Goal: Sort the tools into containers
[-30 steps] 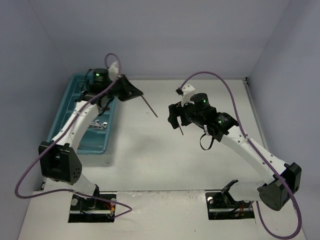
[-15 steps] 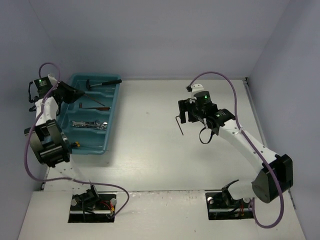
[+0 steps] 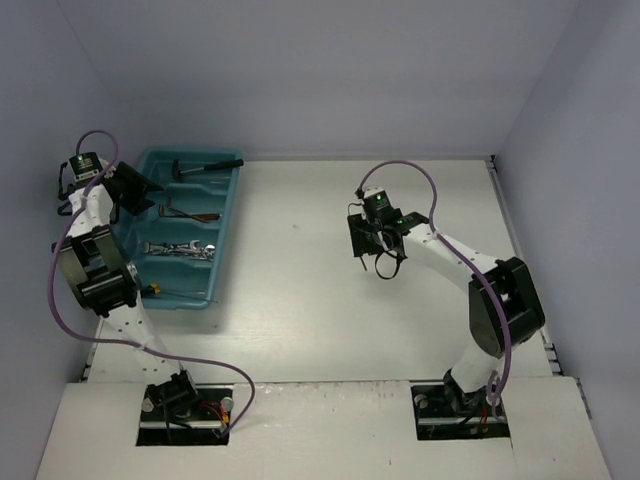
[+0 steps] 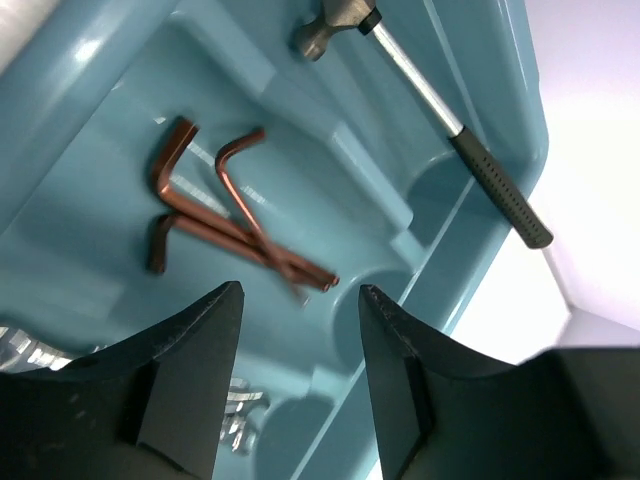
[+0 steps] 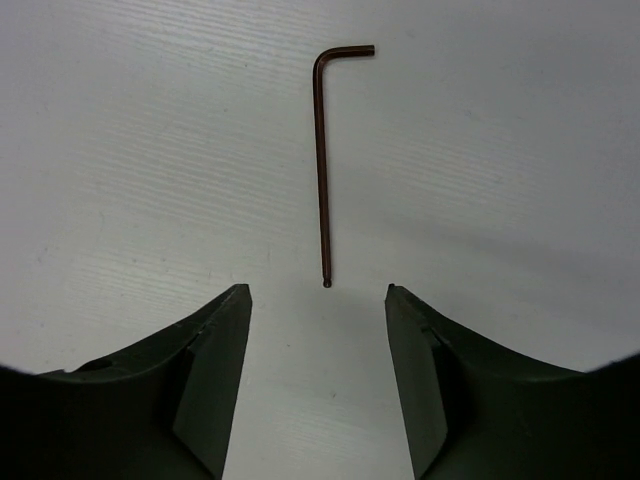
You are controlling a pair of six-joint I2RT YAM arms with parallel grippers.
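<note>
Okay, quick rundown for you. Your left fingers (image 4: 190, 370) are spread apart with nothing between them, hanging over the teal tray (image 4: 495, 70) at the left side of the worktop (image 3: 300, 300).

Through the gap in the left wrist view you can see three reddish-brown hex keys (image 4: 240, 235) lying crossed over each other in one compartment. The hammer (image 4: 428, 92) is in the next compartment over, the one at the tray's far end, with its black grip running toward the corner. The silver wrenches (image 3: 180, 249) sit bunched together in the compartment on the other side of the hex keys. There's a bit of yellow at the left edge of the nearest compartment, too small for me to call.

Your right fingers (image 5: 215, 370) are apart as well and hold nothing. They're above the bare worktop out in the middle, well apart from the tray. One loose hex key (image 5: 321, 160) lies flat on the worktop right ahead of them. Its long straight end points at the gap between the fingers, its short bend is at the far end, and it's touching neither finger.
</note>
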